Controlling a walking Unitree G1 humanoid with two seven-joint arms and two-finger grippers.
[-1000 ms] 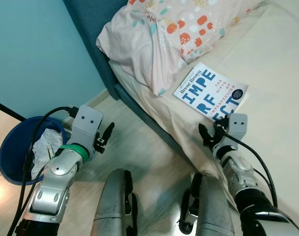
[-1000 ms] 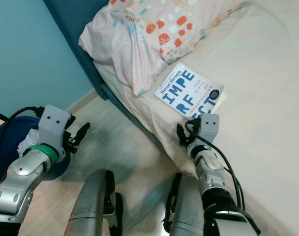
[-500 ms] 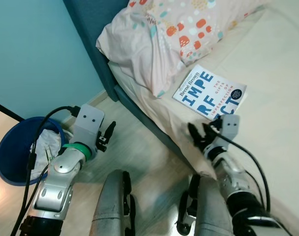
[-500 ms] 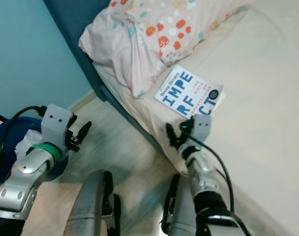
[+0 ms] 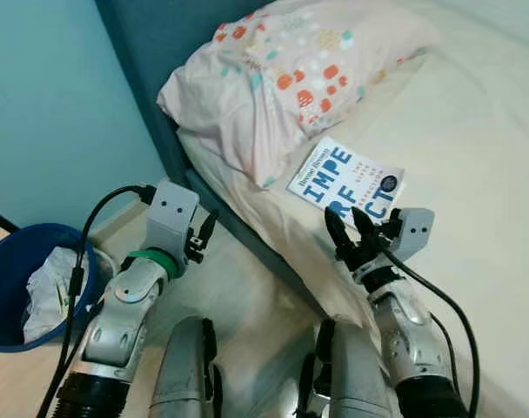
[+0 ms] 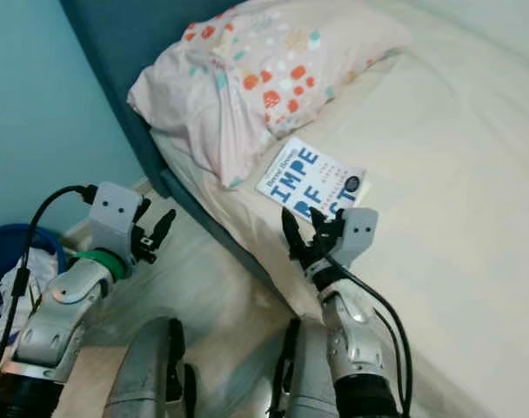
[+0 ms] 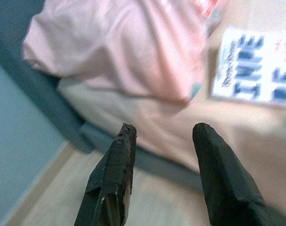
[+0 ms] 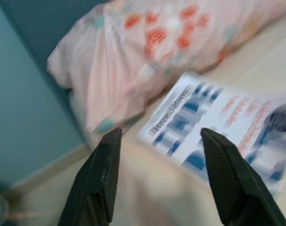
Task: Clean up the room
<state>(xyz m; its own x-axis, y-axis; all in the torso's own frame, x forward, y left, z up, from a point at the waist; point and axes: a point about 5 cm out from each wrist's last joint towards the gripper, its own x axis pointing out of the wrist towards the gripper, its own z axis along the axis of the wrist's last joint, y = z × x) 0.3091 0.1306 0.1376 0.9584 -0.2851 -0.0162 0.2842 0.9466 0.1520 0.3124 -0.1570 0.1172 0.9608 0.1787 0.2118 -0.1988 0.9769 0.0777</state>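
Book (image 5: 348, 180) is the thing to deal with here: it's lying flat on the bed (image 5: 473, 131), near the edge, just beside the pillow (image 5: 282, 78). Your right claw (image 5: 351, 228) hangs right at the book's near edge with fingers spread wide, holding nothing. Since the book's flat on a soft sheet, I'd guess you want one finger sliding under the near corner and the other on the cover, rather than pinching straight down. Go slow so you don't shove it toward the pillow. Left claw (image 5: 204, 233) is open too, over the floor (image 5: 247, 287) by the bed frame, so leave it parked. The bin (image 5: 25, 279) with paper is on your left, but a book probably belongs elsewhere.
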